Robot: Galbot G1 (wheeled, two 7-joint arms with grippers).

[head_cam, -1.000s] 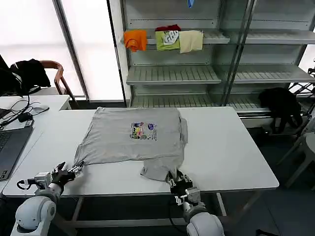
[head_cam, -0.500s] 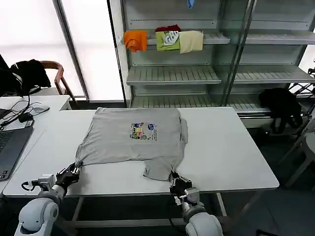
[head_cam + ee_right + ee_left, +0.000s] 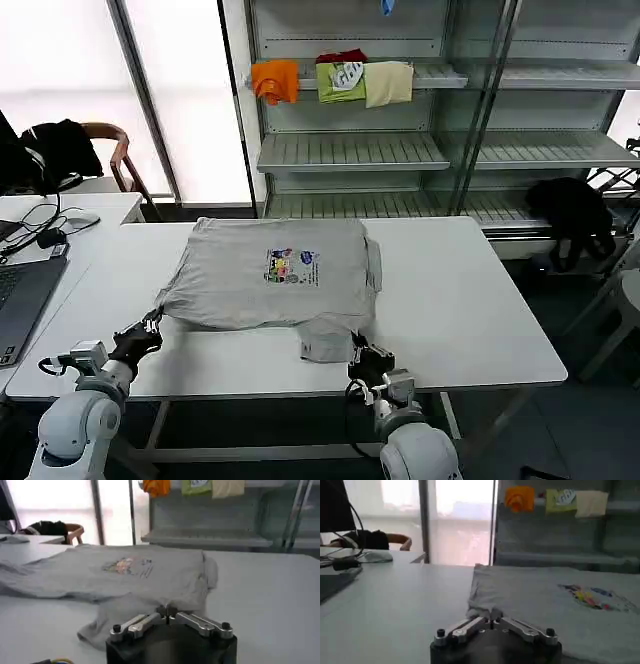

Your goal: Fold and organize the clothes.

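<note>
Spanning the middle of the white table, the grey T-shirt lies face up, its multicoloured chest print toward the far half and its near hem drawn into two bunched corners. I hold both. My left gripper sits at the near-left corner of the cloth, its fingers closed together on a fold of the hem, as the left wrist view shows at the gripper. My right gripper sits at the near-right corner, by the table's front edge, fingers likewise pinched shut on a wad of fabric, seen up close at.

Risks, as I judge them: the right pinch takes a crumpled lump rather than a flat edge, so lifting may drag several layers and fold the shirt askew. Both holds look shallow; a quick pull could slip the thin cloth free. Uneven travel between the arms would skew the crease. The laptop on the side desk stands near my left arm's sweep.
</note>
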